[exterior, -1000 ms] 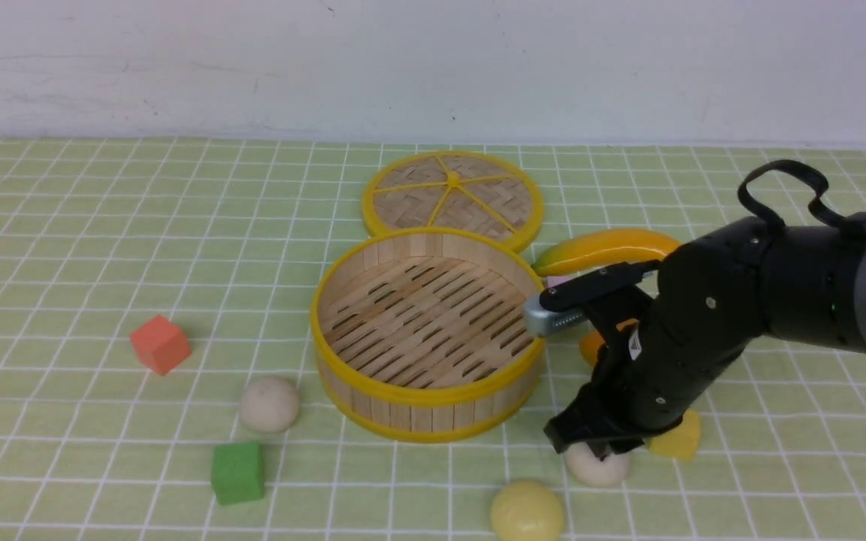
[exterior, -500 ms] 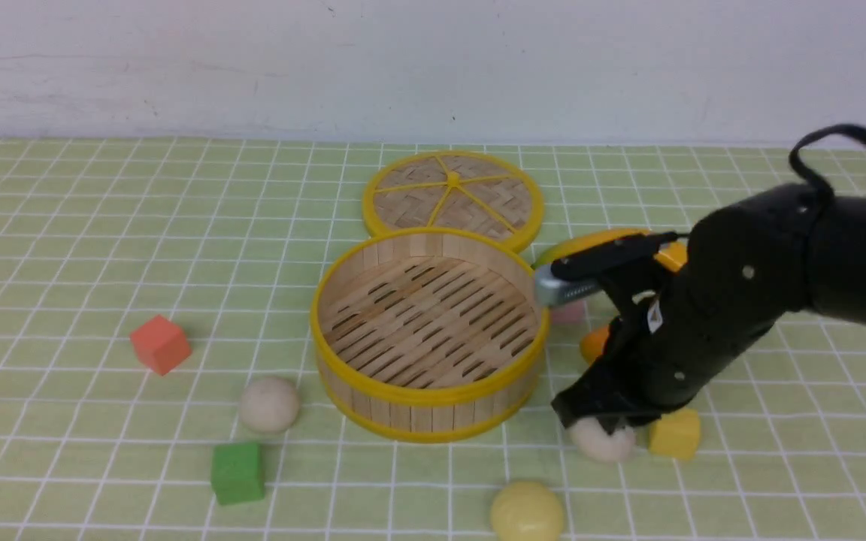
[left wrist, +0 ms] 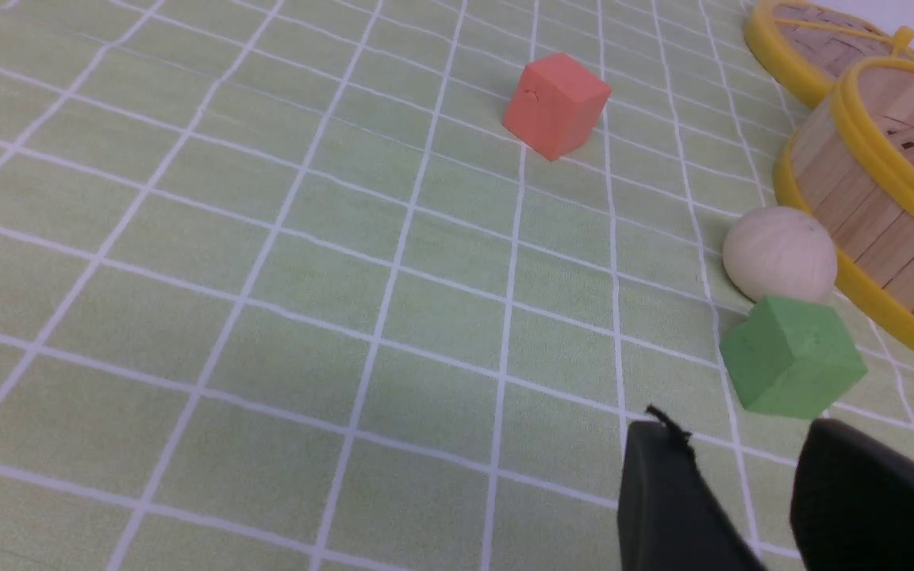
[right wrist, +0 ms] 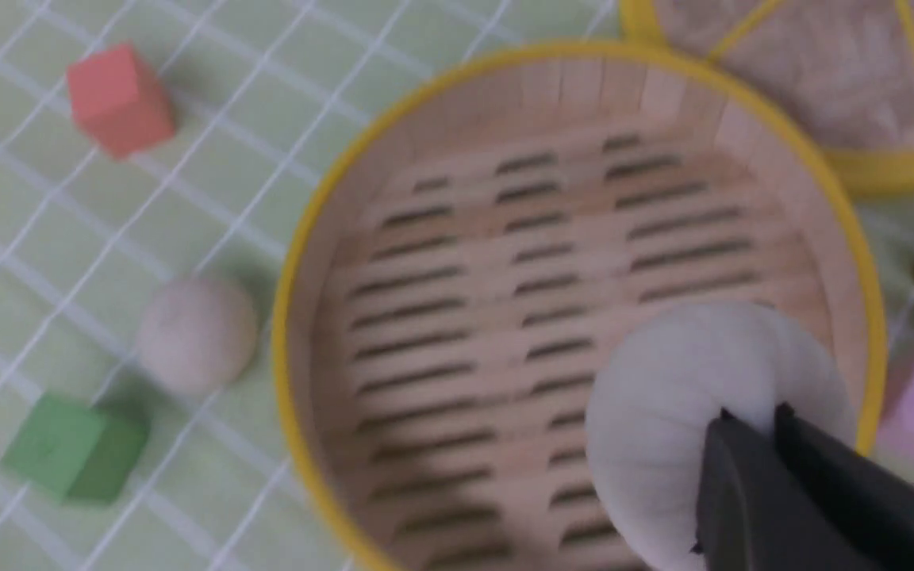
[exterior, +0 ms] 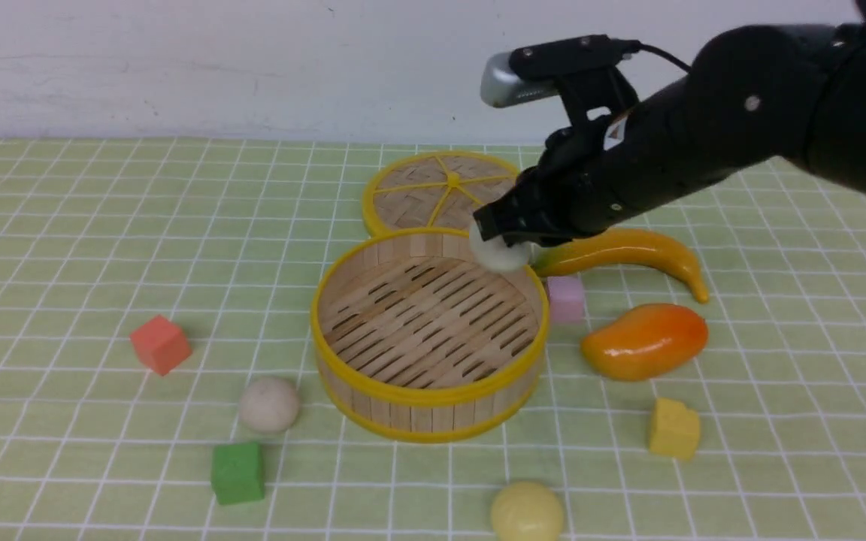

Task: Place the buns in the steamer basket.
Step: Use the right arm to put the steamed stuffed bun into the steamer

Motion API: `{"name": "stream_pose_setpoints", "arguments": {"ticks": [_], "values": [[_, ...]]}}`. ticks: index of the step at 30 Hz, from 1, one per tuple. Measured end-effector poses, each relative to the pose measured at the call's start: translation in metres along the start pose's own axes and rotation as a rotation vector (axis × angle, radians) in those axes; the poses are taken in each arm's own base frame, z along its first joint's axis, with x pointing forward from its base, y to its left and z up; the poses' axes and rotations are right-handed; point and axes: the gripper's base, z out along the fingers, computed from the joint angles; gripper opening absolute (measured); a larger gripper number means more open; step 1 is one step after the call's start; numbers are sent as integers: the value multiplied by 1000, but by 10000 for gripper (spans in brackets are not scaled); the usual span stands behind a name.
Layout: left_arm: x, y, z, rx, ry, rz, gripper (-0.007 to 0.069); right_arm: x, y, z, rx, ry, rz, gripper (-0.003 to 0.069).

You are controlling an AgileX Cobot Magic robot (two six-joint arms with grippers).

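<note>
The steamer basket [exterior: 403, 391] stands in the middle of the cloth, with nothing on its slatted floor [right wrist: 505, 317]. My right gripper [exterior: 504, 239] is shut on an off-white bun [exterior: 499, 255] and holds it in the air over the basket's far right rim; the bun also shows in the right wrist view [right wrist: 687, 396]. A second off-white bun [exterior: 270, 404] lies left of the basket, next to a green cube [exterior: 237, 472]. A pale yellow bun [exterior: 527, 512] lies at the near edge. My left gripper [left wrist: 731, 444] is open, low over the cloth near the green cube [left wrist: 790, 366] and the second bun [left wrist: 778, 254].
The woven lid [exterior: 452, 197] lies behind the basket. A banana [exterior: 628, 252], a pink cube [exterior: 566, 298], a mango [exterior: 645, 340] and a yellow cube [exterior: 673, 428] lie right of the basket. A red cube [exterior: 160, 343] sits at the left.
My right gripper has lifted the off-white bun from the cloth near the yellow cube and carried it up and left, over the basket's far right rim.
</note>
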Motion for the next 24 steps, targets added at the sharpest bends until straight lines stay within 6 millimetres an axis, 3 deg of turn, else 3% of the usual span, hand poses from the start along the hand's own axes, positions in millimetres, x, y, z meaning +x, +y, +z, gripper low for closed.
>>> {"name": "stream_pose_setpoints", "arguments": {"ticks": [1, 6, 12, 15, 24], "values": [[0, 0, 0, 0, 0, 0, 238, 3, -3, 16, 9, -7, 2, 0], [0, 0, 0, 0, 0, 0, 238, 15, -11, 58, 32, -7, 9, 3], [0, 0, 0, 0, 0, 0, 238, 32, -16, 86, 39, 51, 22, 37], [0, 0, 0, 0, 0, 0, 238, 36, -17, 92, 40, 67, 38, 74], [0, 0, 0, 0, 0, 0, 238, 33, -15, 84, 36, 67, 55, 344]]}}
